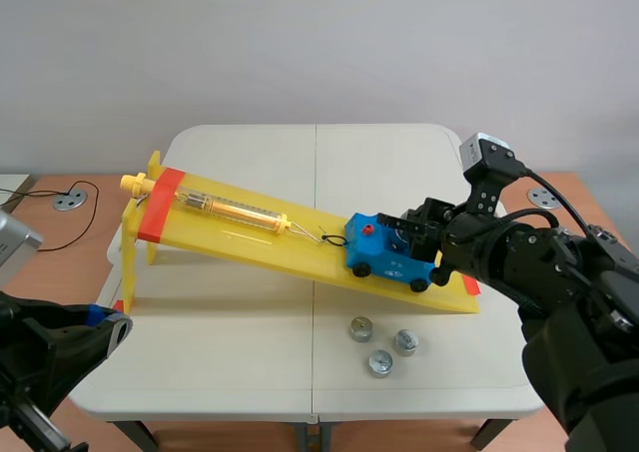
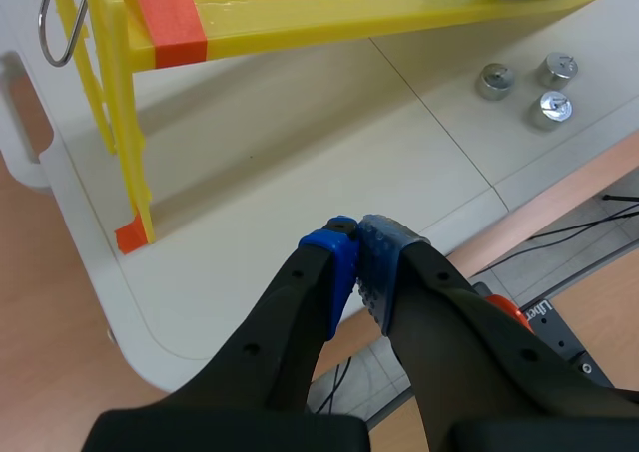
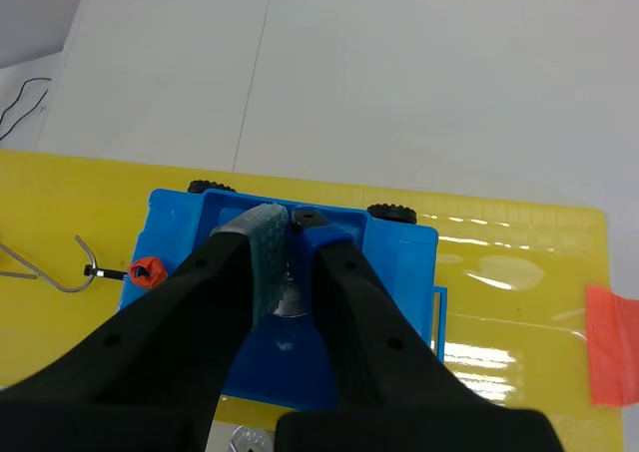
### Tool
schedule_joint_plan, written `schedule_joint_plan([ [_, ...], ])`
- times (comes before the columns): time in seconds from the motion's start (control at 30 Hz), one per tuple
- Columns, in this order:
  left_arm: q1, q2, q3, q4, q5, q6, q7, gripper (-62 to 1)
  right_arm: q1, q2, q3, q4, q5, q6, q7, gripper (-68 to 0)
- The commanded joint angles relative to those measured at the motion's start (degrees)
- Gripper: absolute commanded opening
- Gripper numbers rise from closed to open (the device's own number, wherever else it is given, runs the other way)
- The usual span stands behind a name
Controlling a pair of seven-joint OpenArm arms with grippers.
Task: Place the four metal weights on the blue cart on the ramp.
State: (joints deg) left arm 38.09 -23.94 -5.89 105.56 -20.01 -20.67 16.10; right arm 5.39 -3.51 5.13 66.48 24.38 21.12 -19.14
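One round silver metal weight (image 3: 289,298) sits at the tips of your closed right fingers (image 3: 255,247), low inside the tray of the blue plastic cart (image 3: 404,257). You cannot tell whether it touches the tray floor. The cart stands on its black wheels near the low end of the sloping yellow plastic ramp (image 1: 262,247), and your right arm reaches over it from the right.

The three other silver weights (image 1: 360,328) (image 1: 405,342) (image 1: 379,363) lie on the white worktop (image 1: 240,153) near the ramp's low end. They form a loose cluster and do not touch one another.

Up the slope from the cart, a bent wire hook (image 3: 62,270) lies just beside the cart's red knob (image 3: 147,270). Beyond it, a clear yellow spring scale (image 1: 235,211) lies along the ramp toward its high end, where an orange-red band crosses the yellow surface.

Your left fingers (image 2: 384,262) are clenched on nothing, pads pressed together. They hang at the worktop's near left edge, well apart from the cart and the weights.
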Motion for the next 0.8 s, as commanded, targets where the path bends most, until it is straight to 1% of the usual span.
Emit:
schedule_joint_plan([
  [0.0, -0.8, 0.3, -0.8, 3.8, -4.2, -0.5, -5.5, -57.5, 7.1, -1.0, -1.4, 4.7, 2.8, -0.4, 10.5, -66.8],
  [0.13, -0.8, 0.3, -0.8, 3.8, -4.2, -0.5, -5.5, -57.5, 7.1, -0.9, -1.4, 4.7, 2.8, -2.3, 11.5, -63.7],
  [0.3, -0.8, 0.3, -0.8, 3.8, -4.2, -0.5, -5.5, -57.5, 7.1, -0.9, -1.4, 4.7, 2.8, -2.3, 11.8, -63.3],
  [0.33, -0.8, 0.3, -0.8, 3.8, -4.2, -0.5, -5.5, -57.5, 7.1, -0.9, -1.4, 4.7, 2.8, -2.3, 11.8, -61.2],
  [0.4, -0.8, 0.3, -0.8, 3.8, -4.2, -0.5, -5.5, -57.5, 7.1, -0.9, -1.4, 4.7, 2.8, -1.6, 12.0, -54.3],
  [0.47, -0.8, 0.3, -0.8, 3.8, -4.2, -0.5, -5.5, -57.5, 7.1, -0.8, -1.4, 4.7, 2.8, -0.1, 12.3, -48.1],
  [0.53, -0.8, 0.3, -0.8, 3.8, -4.2, -0.5, -5.5, -57.5, 7.1, -0.7, -1.0, 4.9, 2.8, 1.8, 12.0, -44.5],
  [0.67, -0.8, 0.3, -0.8, 3.8, -4.2, -0.5, -5.5, -57.5, 6.1, 0.0, 1.0, 7.6, 3.2, 6.6, 9.5, -42.2],
  [0.77, -0.8, 0.3, -0.8, 3.8, -4.2, -0.5, -5.5, -57.5, 3.7, 1.8, 2.2, 12.6, 4.9, 8.9, 8.4, -41.1],
])
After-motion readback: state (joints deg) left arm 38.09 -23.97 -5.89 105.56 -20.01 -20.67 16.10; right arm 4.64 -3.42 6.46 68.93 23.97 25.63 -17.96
